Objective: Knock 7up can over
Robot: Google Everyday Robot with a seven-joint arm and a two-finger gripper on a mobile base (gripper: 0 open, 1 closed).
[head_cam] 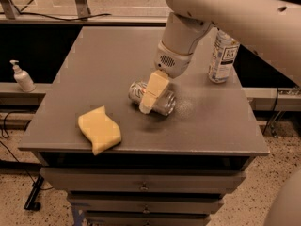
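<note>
The 7up can [165,104] is a small silver can with a pale label. It lies on its side near the middle of the grey table [211,131]. My gripper [151,94] hangs from the white arm that comes in from the upper right. It is down at the can, and its cream-coloured tip overlaps the can's middle. The can's left end [136,92] and right part show on either side of the tip.
A white bottle [222,56] stands upright at the table's back right. A yellow sponge [99,129] lies near the front left edge. A soap dispenser [21,77] stands on a ledge off to the left. Drawers [141,185] sit below the table top.
</note>
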